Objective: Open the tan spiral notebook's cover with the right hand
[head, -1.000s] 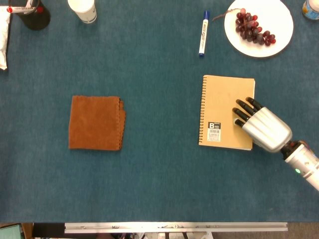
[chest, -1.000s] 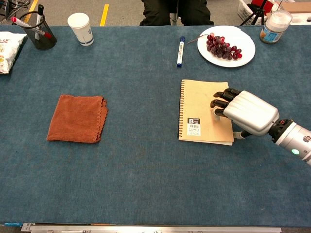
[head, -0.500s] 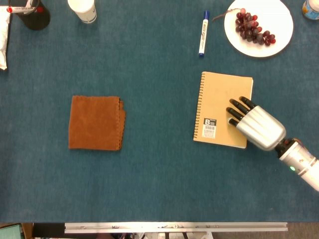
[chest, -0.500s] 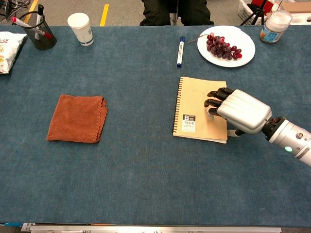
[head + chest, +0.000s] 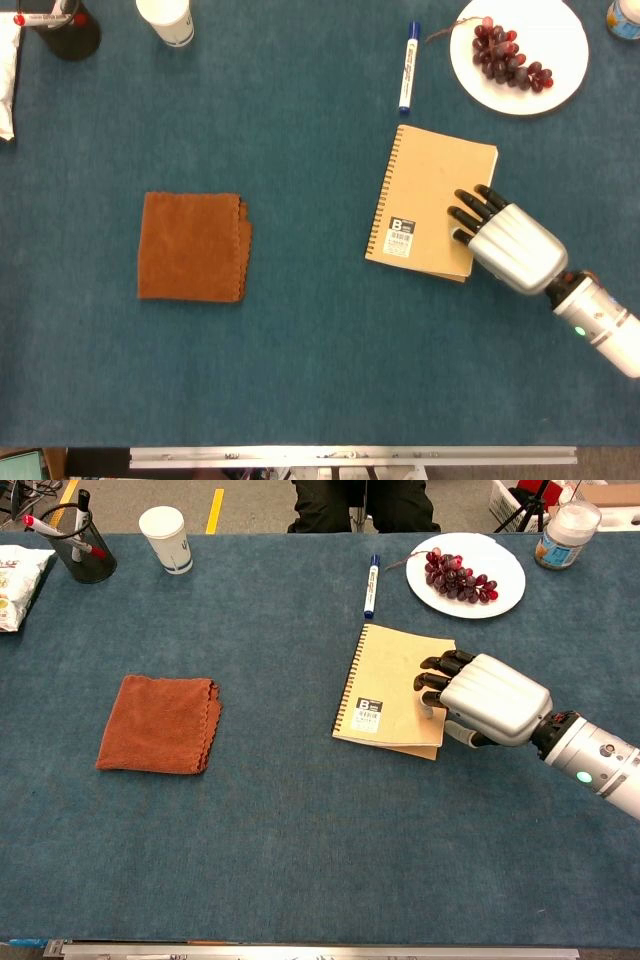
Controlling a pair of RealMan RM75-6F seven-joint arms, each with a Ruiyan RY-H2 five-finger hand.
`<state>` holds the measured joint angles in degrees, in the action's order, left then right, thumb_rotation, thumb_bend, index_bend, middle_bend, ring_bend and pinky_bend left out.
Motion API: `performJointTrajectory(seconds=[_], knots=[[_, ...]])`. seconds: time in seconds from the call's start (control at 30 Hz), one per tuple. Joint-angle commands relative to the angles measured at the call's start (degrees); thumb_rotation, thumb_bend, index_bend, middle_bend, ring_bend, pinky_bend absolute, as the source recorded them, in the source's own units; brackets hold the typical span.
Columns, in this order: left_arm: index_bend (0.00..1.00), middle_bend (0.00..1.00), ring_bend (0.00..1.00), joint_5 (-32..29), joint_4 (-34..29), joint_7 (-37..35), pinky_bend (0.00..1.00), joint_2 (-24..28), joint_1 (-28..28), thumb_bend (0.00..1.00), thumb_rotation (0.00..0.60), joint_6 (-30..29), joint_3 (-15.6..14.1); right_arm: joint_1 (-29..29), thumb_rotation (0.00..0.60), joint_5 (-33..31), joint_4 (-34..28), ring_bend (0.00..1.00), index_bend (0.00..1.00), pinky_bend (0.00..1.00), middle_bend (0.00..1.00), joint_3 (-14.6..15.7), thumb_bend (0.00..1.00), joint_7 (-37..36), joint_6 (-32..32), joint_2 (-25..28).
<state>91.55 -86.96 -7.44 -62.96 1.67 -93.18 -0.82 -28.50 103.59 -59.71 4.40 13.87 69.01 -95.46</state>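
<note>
Resting palm-down on the tan spiral notebook point(image 5: 428, 203), the right hand point(image 5: 505, 243) is pressing its dark fingertips point(image 5: 470, 208) onto the closed cover near the right edge; the fingers are lying slightly apart and nothing is gripped between them. In the chest view the thumb seems to be sitting just off the notebook's lower right corner, though whether it is touching the edge cannot be told. The notebook is lying flat on the blue table point(image 5: 300, 350), tilted so its spiral binding is running along the left side and leaning to the right at the top, with a small black-and-white label near its lower left corner. Just above the notebook a blue marker point(image 5: 408, 66) is lying, and up to the notebook's right a white plate point(image 5: 560, 40) is holding grapes point(image 5: 508, 56). Well to the notebook's left a folded brown cloth point(image 5: 192, 246) is lying flat. The left hand is not showing in either view.
</note>
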Motion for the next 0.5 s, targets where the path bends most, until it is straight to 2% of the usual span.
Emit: performJointTrajectory(seconds=[0.03,0.13,0.3,0.5], knots=[[0.00,0.00,0.00,0.0,0.1,-0.1,0.01,0.0,0.1,0.46,0.600,-0.2,0.0,-0.3,0.600,-0.3,0.7,0.16,0.48,0.21,0.30,-0.4,0.38,-0.1,0.2,-0.8],[0.00,0.00,0.00,-0.1,0.1,-0.3,0.01,0.1,0.3,0.46,0.600,-0.4,0.0,-0.7,0.600,-0.5,1.3,0.16,0.50,0.21,0.31,-0.7,0.39,-0.1,0.5,-1.7],[0.00,0.00,0.00,0.2,0.2,-0.5,0.01,0.1,0.5,0.46,0.600,-0.9,0.0,-1.0,0.600,-0.9,2.2,0.16,0.62,0.21,0.35,-1.1,0.47,-0.1,0.9,-2.9],[0.00,0.00,0.00,0.3,0.2,-0.6,0.01,0.2,0.6,0.46,0.600,-1.1,0.1,-1.2,0.600,-1.4,2.2,0.20,0.67,0.22,0.38,-1.3,0.50,-0.5,1.6,-3.0]])
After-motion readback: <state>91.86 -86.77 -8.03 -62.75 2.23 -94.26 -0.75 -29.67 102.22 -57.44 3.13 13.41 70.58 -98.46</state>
